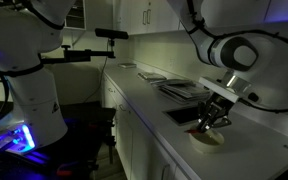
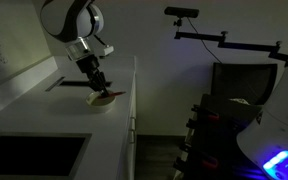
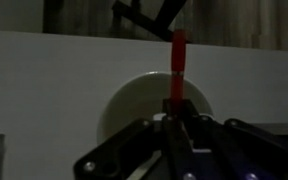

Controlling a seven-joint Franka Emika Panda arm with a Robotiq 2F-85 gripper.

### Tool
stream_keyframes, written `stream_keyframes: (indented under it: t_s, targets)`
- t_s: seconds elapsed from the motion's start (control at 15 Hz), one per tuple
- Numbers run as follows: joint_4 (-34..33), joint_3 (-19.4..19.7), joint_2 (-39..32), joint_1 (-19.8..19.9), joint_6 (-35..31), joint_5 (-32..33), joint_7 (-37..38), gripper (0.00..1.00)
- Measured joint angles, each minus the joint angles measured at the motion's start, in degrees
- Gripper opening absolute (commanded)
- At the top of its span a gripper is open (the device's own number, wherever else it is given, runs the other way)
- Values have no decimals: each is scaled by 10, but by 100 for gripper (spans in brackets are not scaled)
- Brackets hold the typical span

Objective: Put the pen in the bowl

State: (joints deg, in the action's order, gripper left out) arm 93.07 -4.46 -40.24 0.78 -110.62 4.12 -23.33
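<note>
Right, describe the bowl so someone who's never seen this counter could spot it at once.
Find the long white counter and follow it to where the gripper hangs, holding the red pen. The bowl sits directly beneath it. It is small, round and pale cream, unlike the dark rectangular openings in the counter beside it.

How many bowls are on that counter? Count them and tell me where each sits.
1. The bowl sits on the white counter, under the gripper holding the pen. The dim light could hide others.

One red pen (image 3: 179, 58), one cream bowl (image 3: 132, 105), two dark counter openings (image 1: 181, 115), one hand (image 3: 179, 112), perhaps two paper stacks (image 1: 184, 90).
</note>
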Motion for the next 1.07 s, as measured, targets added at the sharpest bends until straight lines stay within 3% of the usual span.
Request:
stream_keyframes:
  t_s: [0.33,0.4,0.47,0.6,1.07]
  targets:
    - [-27,1,-27,-18,-2,49,14,4]
    - [-30,1,-29,-20,-3,53,14,19]
    - [-33,1,-30,-21,-6,56,14,41]
    - [-37,1,-29,-22,-19,58,16,45]
    - [-37,10,-16,-14,-54,57,26,96]
